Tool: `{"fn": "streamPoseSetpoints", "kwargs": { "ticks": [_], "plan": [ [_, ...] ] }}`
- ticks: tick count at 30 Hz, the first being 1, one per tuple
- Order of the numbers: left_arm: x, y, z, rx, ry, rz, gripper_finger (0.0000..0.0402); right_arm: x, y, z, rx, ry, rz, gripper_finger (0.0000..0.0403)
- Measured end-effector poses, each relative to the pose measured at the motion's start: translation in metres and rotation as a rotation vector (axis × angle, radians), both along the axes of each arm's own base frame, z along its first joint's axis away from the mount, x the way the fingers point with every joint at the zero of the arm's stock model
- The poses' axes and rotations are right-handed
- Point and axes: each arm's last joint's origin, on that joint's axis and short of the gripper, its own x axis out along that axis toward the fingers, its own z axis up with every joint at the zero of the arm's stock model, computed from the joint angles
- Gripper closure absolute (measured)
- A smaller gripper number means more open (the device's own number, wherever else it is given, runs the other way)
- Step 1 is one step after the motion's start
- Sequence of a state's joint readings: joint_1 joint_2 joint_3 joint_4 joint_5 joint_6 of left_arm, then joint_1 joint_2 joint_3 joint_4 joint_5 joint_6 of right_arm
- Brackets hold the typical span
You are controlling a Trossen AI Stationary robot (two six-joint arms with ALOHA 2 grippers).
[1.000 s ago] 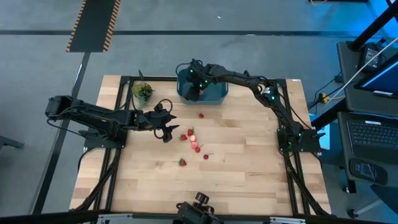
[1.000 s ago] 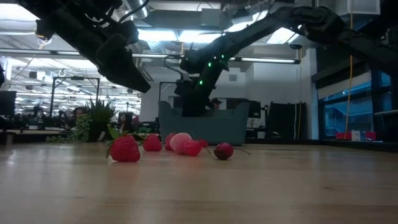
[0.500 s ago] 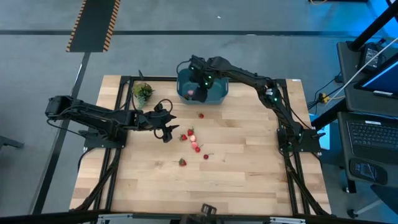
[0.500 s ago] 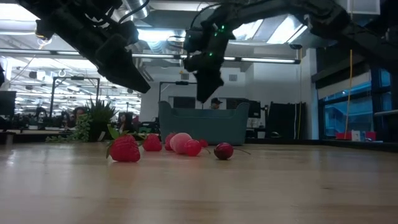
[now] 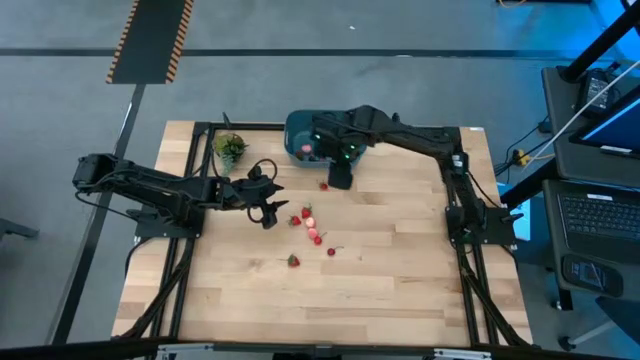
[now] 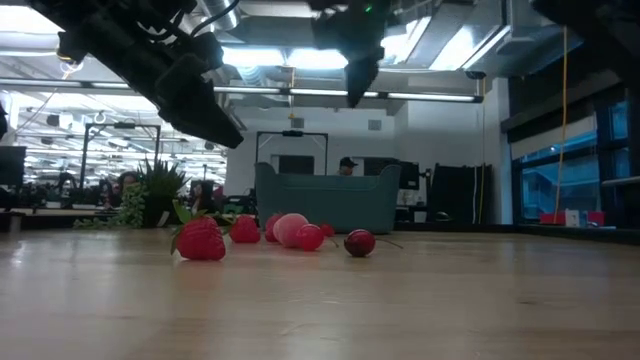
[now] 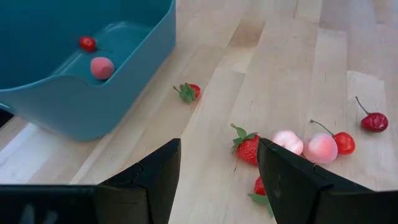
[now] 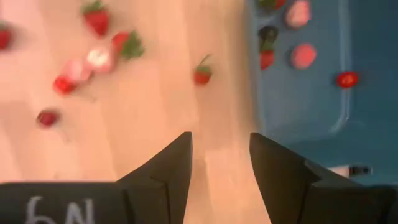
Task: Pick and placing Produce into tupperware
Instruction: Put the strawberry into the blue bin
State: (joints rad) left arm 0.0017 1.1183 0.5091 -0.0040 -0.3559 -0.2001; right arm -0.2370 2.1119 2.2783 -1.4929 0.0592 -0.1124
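The teal tupperware point(image 5: 305, 138) stands at the table's far edge with several red and pink pieces inside point(image 8: 303, 56). More produce lies loose on the wood: one strawberry point(image 5: 323, 185) just in front of the tub and a cluster point(image 5: 306, 214) mid-table. My right gripper point(image 5: 340, 178) hangs high over the table in front of the tub, pointing down, open and empty point(image 8: 221, 165). My left gripper point(image 5: 268, 210) waits left of the cluster, open and empty point(image 7: 217, 180).
A green leafy bunch point(image 5: 230, 148) stands left of the tub. A dark cherry with a stem point(image 6: 359, 242) lies at the cluster's right. Bare wood stretches over the near half of the table point(image 5: 380, 290). The room behind the table shows in the low view.
My right gripper has risen out of the tupperware and swung toward the table's near edge, tipping to point more steeply down. It now hangs over the wood in front of the tub. A pink piece it used to cover shows inside the tub.
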Motion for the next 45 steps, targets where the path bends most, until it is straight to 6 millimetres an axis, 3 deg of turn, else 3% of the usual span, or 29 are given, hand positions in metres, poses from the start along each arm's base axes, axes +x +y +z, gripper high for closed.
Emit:
{"fn": "streamPoseSetpoints", "kwargs": {
  "ticks": [5, 11, 18, 28, 36, 40, 45],
  "plan": [
    [0.0, 0.0, 0.0, 0.0, -0.003, 0.0, 0.0197, -0.029, 0.015, -0.003, 0.014, 0.023, -0.017, 0.024],
    [0.0, 0.0, 0.0, 0.0, -0.004, 0.0, 0.0197, -0.065, 0.035, -0.015, 0.029, -0.102, -0.116, 0.024],
    [0.0, 0.0, 0.0, -0.001, -0.005, 0.0, 0.0197, -0.089, 0.077, -0.038, 0.042, -0.218, 0.002, 0.024],
    [0.0, 0.0, 0.0, -0.002, -0.007, 0.0, 0.0197, -0.084, 0.134, -0.08, 0.213, -0.364, 0.154, 0.024],
    [0.001, -0.003, 0.001, -0.066, -0.042, 0.014, 0.0197, -0.08, 0.155, -0.096, 0.248, -0.506, 0.204, 0.024],
    [0.002, -0.017, 0.002, -0.135, -0.063, -0.074, 0.0197, -0.079, 0.161, -0.098, 0.267, -0.546, 0.205, 0.024],
    [0.011, -0.05, 0.012, -0.152, -0.207, -0.265, 0.0197, -0.078, 0.166, -0.096, 0.288, -0.571, 0.194, 0.024]
  ]
}}
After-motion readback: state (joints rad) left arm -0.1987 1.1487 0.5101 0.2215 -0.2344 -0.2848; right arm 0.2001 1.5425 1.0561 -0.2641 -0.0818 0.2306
